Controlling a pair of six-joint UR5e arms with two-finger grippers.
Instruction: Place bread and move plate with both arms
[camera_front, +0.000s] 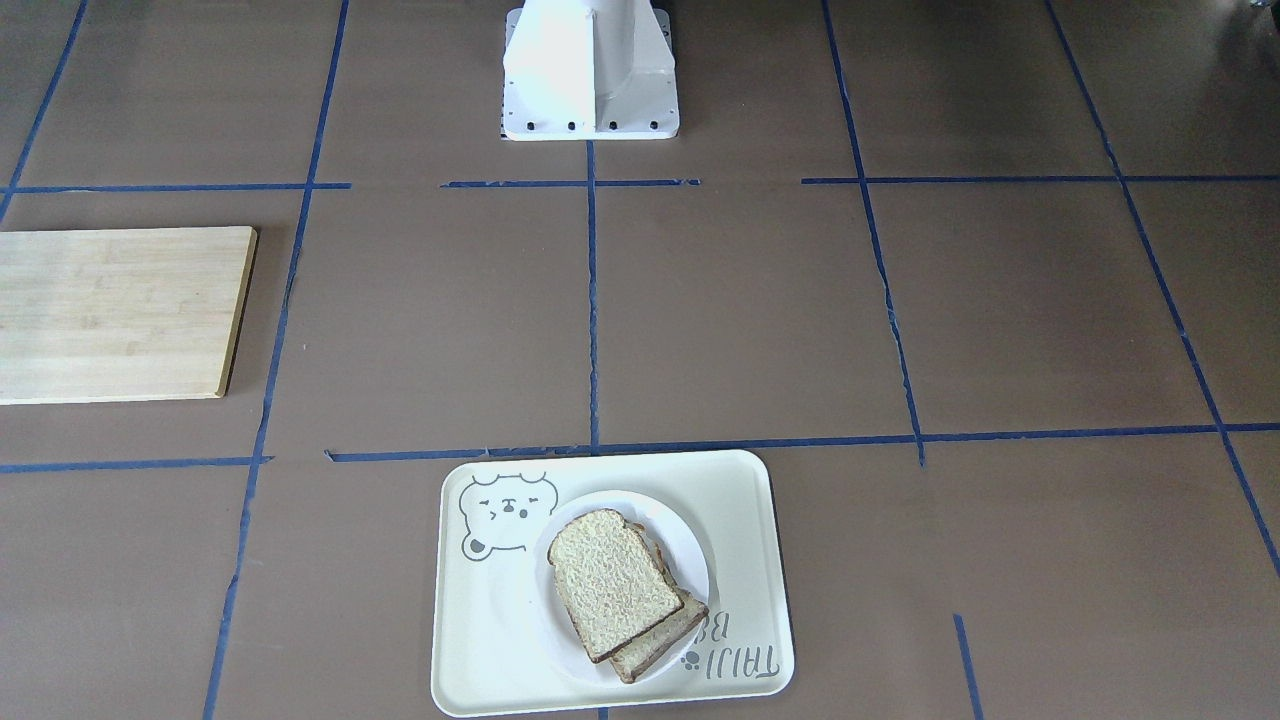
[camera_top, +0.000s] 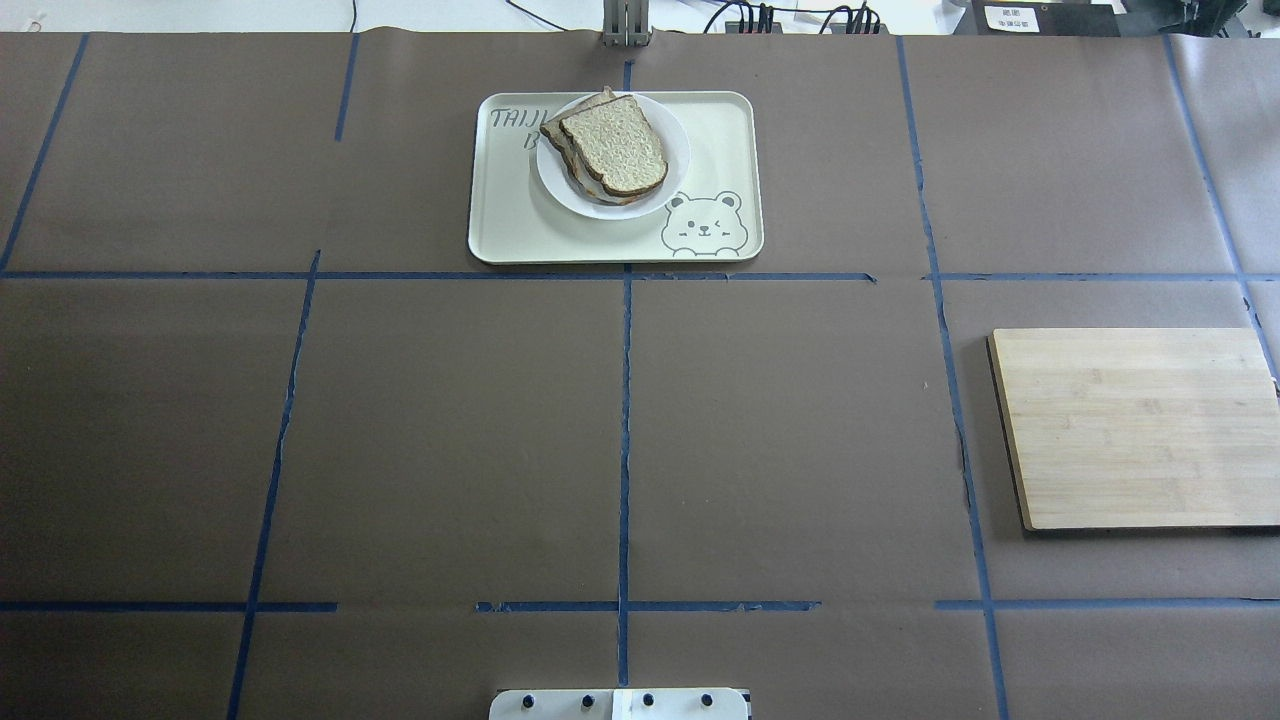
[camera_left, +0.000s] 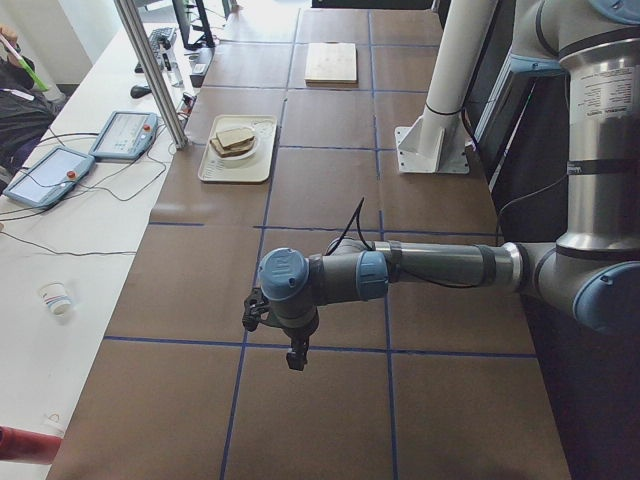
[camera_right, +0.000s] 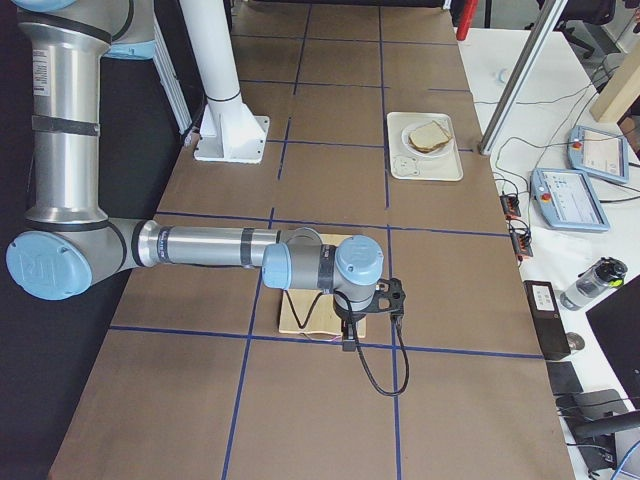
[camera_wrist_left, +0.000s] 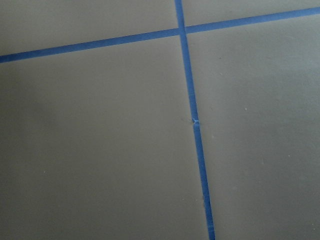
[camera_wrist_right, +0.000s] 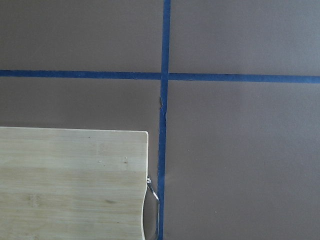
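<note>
The bread (camera_front: 610, 585), a speckled slice with dark crust, lies on top of a smoother tan slice (camera_front: 662, 640) on the white plate (camera_front: 692, 560). The plate sits on a cream bear tray (camera_front: 745, 500) at the table's far side from the base. It all shows from overhead too: the bread (camera_top: 615, 145), the plate (camera_top: 672, 135), the tray (camera_top: 720, 120). My left gripper (camera_left: 297, 356) hangs over bare table at the left end, far from the plate. My right gripper (camera_right: 350, 335) hangs over the cutting board's edge. I cannot tell whether either is open or shut.
A wooden cutting board (camera_top: 1135, 425) lies at the table's right side; its corner shows in the right wrist view (camera_wrist_right: 70, 180). The white fixed base (camera_front: 590, 70) stands at the robot's edge. Blue tape lines cross the brown table cover (camera_wrist_left: 100, 150).
</note>
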